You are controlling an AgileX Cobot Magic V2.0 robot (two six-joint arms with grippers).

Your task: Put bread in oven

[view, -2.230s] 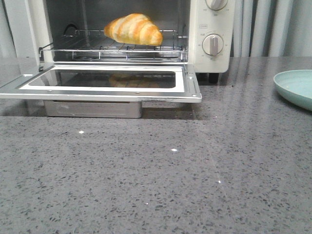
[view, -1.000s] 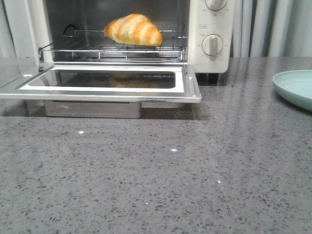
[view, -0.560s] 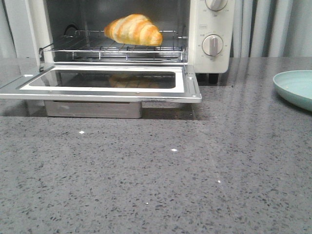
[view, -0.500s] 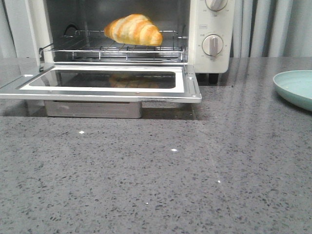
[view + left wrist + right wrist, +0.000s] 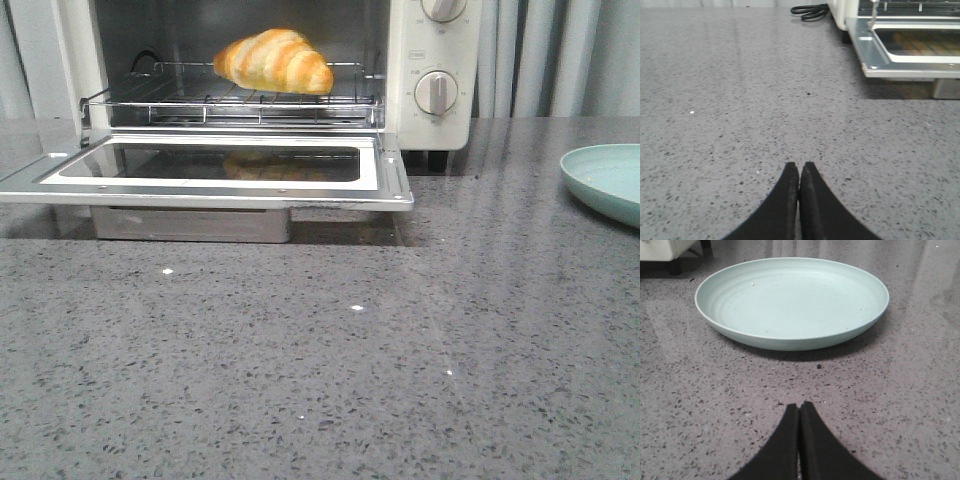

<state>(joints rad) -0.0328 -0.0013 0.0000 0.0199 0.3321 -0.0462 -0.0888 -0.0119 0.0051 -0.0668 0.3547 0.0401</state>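
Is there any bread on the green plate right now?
No, the plate is bare in the right wrist view, and the bread sits on the oven rack.

The front view's edges cut off the oven's [image 5: 430,60] top and the green plate's [image 5: 608,180] right part.

Grey speckled stone table before a pale curtained backdrop

The table [image 5: 330,360] is polished grey with dark flecks, glossy enough to carry soft vertical streaks of reflected light and a few small bright glints. Behind it hang light grey-white curtains [image 5: 560,55] in upright folds, filling the back on the right. A coiled black cable [image 5: 810,11] lies on the table's far part in the left wrist view. Lighting is even and soft.
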